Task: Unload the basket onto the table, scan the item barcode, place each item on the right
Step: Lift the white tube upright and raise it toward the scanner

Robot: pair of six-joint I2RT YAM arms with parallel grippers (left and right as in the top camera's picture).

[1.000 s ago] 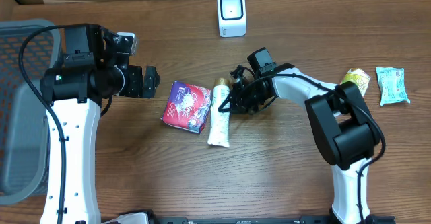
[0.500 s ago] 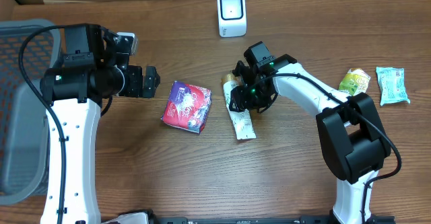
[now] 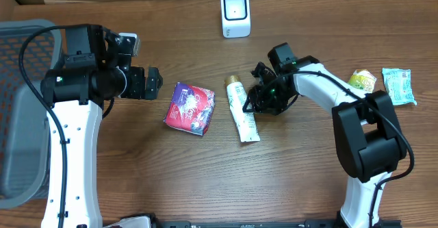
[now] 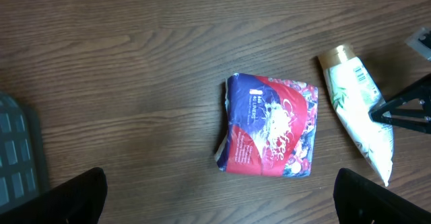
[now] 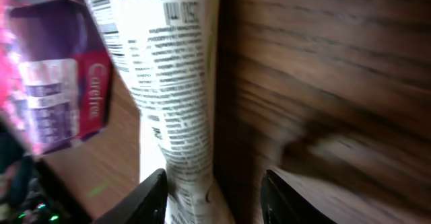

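White squeeze tube with gold cap (image 3: 241, 111), flat on the brown wood-grain bench (image 3: 301, 173), just beside the right claw (image 5: 214, 190).

Tube lies cap toward the far edge and crimped end toward the near edge. In the right wrist view its cap end is cut off by the top of the frame and its black print is too blurred to read. Right claw: open, fingers apart, with the tube's narrow end running between them, close against one finger and clear of the other. Red and purple soft packet (image 3: 190, 107) lies just left of the tube, apart from it. Left claw (image 3: 152, 83): wide open, holding nothing, left of the packet. White box scanner (image 3: 235, 14) stands at the far edge, well apart from the tube. Grey mesh basket (image 3: 17, 105) is cut off at the left edge.
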